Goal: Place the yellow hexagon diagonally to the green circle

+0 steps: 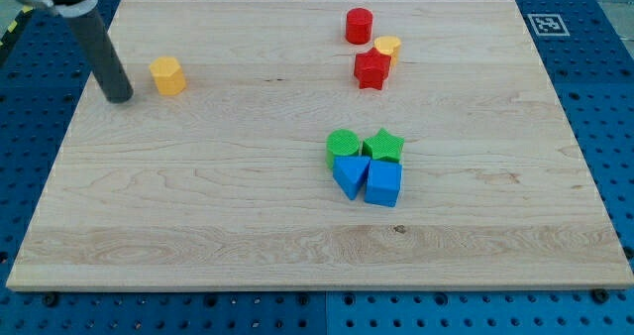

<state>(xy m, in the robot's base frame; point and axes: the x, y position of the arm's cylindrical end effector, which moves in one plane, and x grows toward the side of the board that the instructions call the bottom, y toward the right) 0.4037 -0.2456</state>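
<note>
The yellow hexagon stands near the view's upper left of the wooden board. My tip rests on the board just left of the hexagon, a small gap apart from it. The green circle sits right of the board's middle, far to the right and lower than the hexagon. It touches a green star on its right and a blue triangle below it.
A blue cube sits below the green star. A red cylinder, a red star and a small yellow block cluster near the top. Blue pegboard surrounds the board.
</note>
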